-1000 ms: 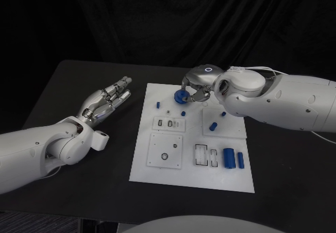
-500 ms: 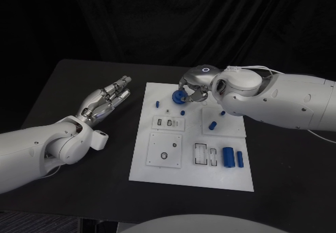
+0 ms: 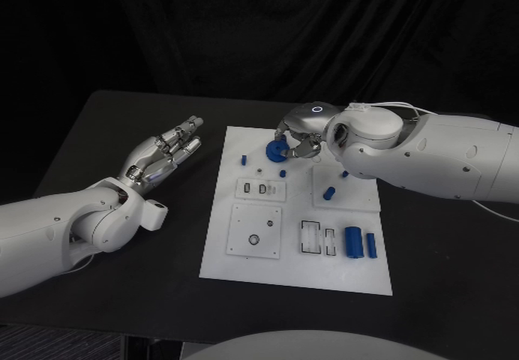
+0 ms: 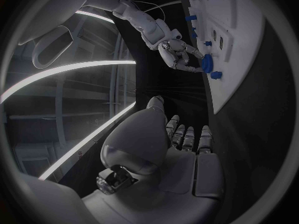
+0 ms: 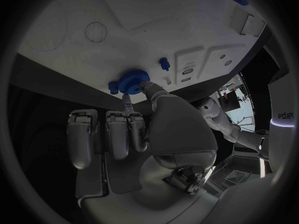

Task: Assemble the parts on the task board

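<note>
My right hand [image 3: 300, 139] is over the far edge of the task board [image 3: 298, 270], with its fingers curled down around a round blue gear [image 3: 278, 150]. In the right wrist view the fingertips [image 5: 144, 86] touch the toothed rim of this gear [image 5: 132, 79], which lies flat on the white plate; so I say the hand pinches it, but I cannot tell if the gear is lifted off the surface or still resting on it.

My left hand [image 3: 162, 157] holds nothing. Its fingers are stretched out and close together, and it is over the black table [image 3: 130, 300], beside the left edge of the board and not touching it. In the left wrist view the same fingers [image 4: 187, 137] lie straight, with the board's edge just ahead of them.

Near my right hand, on the board, there is a small blue peg [image 3: 244, 160] just beside the gear, toward my left hand. A second small blue peg [image 3: 283, 175] lies a little nearer to me than the gear. Further toward my body, under my right forearm, I see a short blue cylinder [image 3: 328, 194]. Well apart from the hand, at the near side of the board, a thick blue cylinder [image 3: 355, 241] and a thinner blue bar [image 3: 371, 246] lie side by side, next to a rectangular recess [image 3: 311, 238] with white pieces in it. A square plate [image 3: 256, 232] with a small ring on it lies to the left of this recess.
</note>
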`<state>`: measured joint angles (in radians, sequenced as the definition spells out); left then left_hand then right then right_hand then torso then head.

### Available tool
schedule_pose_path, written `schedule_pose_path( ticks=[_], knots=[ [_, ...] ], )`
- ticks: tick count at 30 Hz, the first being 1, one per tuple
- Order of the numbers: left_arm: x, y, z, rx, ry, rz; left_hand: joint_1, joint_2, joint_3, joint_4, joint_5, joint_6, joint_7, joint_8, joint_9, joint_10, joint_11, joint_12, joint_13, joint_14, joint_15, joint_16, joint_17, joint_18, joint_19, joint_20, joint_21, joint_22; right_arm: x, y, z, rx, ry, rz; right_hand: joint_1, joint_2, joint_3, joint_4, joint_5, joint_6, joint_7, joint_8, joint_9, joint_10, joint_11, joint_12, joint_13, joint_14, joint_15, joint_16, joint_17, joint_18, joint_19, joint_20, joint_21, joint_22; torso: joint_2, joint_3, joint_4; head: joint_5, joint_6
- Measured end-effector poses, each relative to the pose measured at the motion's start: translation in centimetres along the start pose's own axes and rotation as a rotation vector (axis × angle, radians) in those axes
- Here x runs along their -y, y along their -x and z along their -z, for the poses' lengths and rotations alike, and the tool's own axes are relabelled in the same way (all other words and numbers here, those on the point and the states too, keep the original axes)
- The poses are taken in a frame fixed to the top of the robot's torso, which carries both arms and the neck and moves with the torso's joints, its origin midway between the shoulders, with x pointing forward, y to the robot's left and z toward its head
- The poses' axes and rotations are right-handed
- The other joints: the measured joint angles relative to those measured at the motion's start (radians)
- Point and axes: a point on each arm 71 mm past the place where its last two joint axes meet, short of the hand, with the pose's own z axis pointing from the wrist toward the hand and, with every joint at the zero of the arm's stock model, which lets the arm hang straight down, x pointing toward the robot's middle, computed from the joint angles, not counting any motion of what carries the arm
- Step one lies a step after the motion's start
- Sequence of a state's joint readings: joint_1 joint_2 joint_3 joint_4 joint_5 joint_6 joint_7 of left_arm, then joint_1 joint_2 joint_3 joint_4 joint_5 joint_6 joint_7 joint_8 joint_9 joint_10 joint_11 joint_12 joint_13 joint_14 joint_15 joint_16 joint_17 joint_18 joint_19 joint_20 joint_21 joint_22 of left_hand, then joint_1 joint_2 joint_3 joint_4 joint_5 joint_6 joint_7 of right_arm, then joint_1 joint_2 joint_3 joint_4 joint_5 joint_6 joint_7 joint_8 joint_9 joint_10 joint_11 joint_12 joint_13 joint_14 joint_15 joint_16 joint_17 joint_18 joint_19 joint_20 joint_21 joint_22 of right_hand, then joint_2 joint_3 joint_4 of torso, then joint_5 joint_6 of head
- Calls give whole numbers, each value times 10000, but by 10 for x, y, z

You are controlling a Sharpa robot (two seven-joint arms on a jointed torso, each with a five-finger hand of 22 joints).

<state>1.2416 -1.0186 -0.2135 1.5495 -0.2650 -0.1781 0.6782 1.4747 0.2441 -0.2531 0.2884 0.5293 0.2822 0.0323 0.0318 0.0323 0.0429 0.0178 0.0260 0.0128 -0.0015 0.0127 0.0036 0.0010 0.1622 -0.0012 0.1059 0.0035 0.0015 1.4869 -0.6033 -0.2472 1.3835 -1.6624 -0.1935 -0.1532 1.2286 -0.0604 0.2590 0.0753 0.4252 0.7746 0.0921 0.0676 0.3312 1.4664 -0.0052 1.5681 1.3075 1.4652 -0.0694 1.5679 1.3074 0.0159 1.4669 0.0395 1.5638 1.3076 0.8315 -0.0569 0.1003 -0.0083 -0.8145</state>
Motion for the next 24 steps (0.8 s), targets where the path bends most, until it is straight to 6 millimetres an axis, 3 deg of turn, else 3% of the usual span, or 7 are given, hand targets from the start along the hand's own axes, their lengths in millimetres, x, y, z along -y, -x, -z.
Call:
schedule_pose_path(
  ticks=[13, 19, 24],
  knots=[
    [0, 0, 0, -14, 4, 8, 40, -40, 29, -29, 0, -32, 38, 0, 0, -2, 72, 0, 0, 2, 2, 0, -1, 2, 3, 73, 0, 1, 2, -1, 0, -62, -64, 10, 147, 0, 200, -201, 201, -237, 18, 0, -287, 0, 0, 0, -1, 0, 0, 0, 0, 0, -35, 35, -33, -1, 0, 4, -9, 20, -9],
    [0, 1, 0, -20, 7, 12, 40, -40, 28, -29, 0, 2, 72, 0, 0, -2, 72, 0, 0, 37, 37, 0, 0, 2, 3, 73, 0, 1, 3, -1, 1, -66, -77, 9, 218, 29, 336, -375, 268, -1062, -101, -59, -754, 1, 0, 0, -1, 0, -1, 0, 0, -1, -35, 35, -75, -1, -2, 7, -9, 16, 8],
    [0, 1, 0, -26, 9, 17, 40, -40, 28, -29, 0, 2, 72, 0, 0, -2, 72, 0, 1, 37, 36, 0, 1, 1, 3, 73, 0, 1, 4, -2, 2, -102, -93, 11, 231, 42, 364, -425, 277, -582, -179, 40, -762, 2, -76, 0, -1, 0, 0, 0, 0, 0, -35, 35, -75, -1, -3, 8, -9, 1, 11]
  ],
)
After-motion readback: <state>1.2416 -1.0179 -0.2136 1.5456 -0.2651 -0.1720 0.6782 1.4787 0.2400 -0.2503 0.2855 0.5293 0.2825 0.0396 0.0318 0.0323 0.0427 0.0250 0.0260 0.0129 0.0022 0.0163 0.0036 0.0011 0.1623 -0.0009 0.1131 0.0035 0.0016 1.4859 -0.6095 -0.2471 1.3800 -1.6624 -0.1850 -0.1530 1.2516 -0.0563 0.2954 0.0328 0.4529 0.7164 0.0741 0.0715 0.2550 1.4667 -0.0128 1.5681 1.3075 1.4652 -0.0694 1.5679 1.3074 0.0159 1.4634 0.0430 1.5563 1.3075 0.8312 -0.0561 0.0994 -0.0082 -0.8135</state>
